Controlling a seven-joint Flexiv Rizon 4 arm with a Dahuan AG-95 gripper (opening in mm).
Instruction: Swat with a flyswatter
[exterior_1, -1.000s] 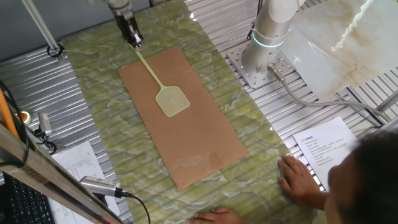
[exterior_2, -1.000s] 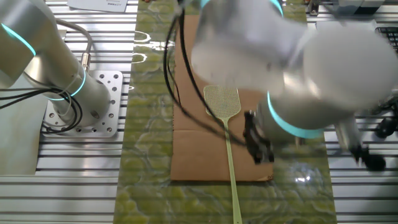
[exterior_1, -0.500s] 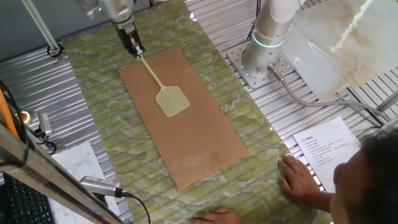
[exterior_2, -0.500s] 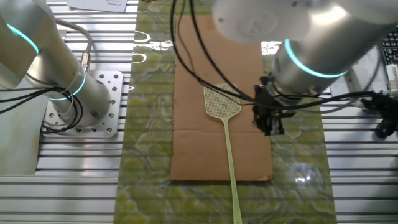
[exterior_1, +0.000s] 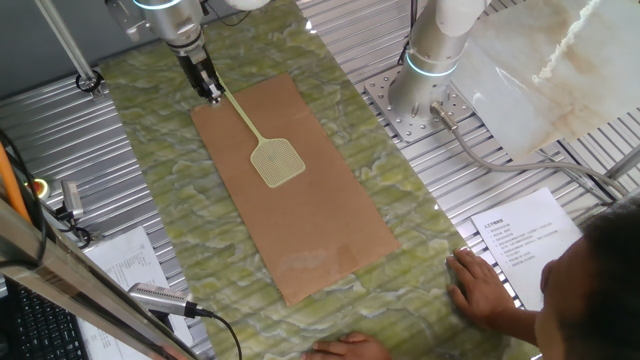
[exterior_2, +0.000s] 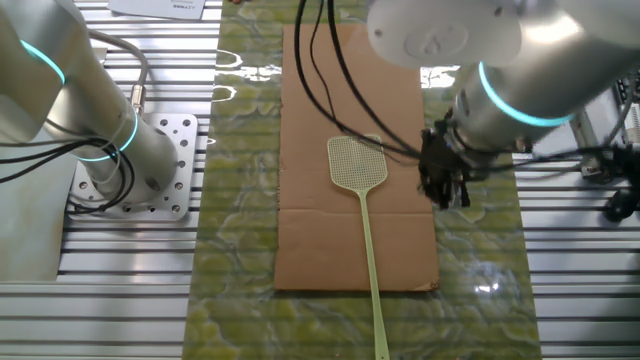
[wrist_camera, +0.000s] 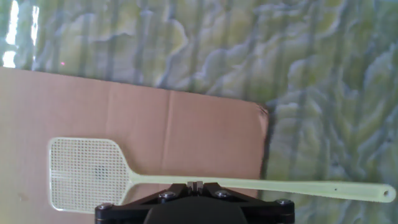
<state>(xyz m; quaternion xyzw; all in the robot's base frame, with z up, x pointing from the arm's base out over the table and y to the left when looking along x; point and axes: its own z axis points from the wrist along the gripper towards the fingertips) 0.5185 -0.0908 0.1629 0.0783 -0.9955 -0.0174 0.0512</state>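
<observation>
Your work surface is a ribbed aluminium table covered down the middle by a green marbled mat. A flat brown cardboard sheet lies on that mat, creased across near one end. The flyswatter rests flat on the cardboard — its handle runs past the board's edge over the mat. Note a printed paper sheet on the bare ribs by the person's hand, and another on the opposite side.

One flyswatter, one brown board, one green mat, two robot arms, two printed sheets, and two human hands are on view.
</observation>
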